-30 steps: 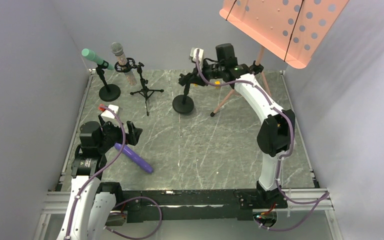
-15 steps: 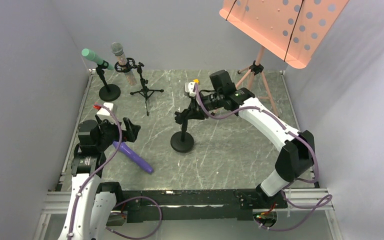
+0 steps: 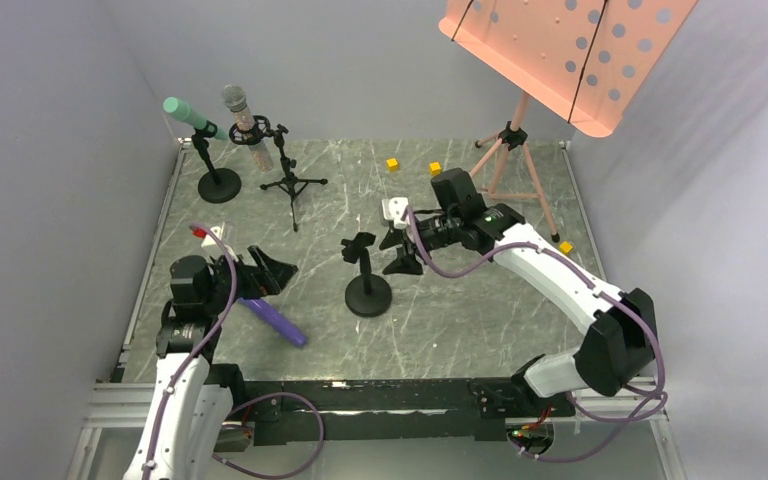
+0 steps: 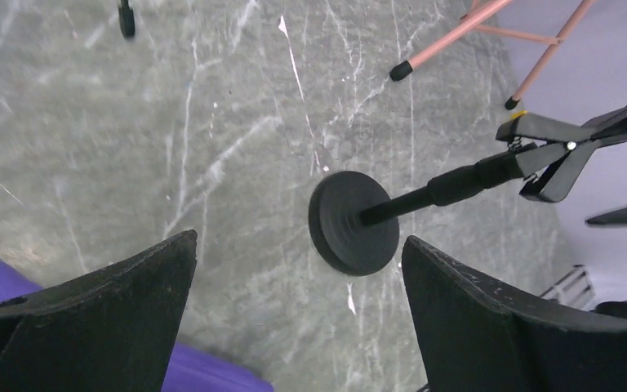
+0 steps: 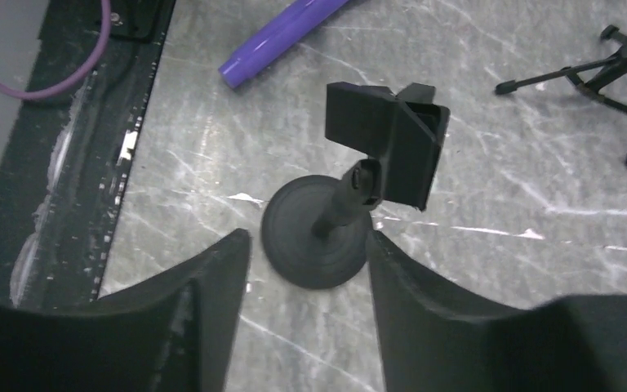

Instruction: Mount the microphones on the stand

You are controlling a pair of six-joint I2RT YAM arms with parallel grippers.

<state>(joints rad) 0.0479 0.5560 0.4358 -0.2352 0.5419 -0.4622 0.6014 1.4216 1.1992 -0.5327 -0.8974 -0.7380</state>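
purple microphone lies flat on the table, right under my left gripper, whose jaws stand wide apart and hold nothing. my right gripper has its jaws apart too; the empty round-base stand is just off its fingertips, not touching. well beyond the left gripper, i see the teal-green microphone on a second round-base stand and the glittery microphone on a tripod stand.
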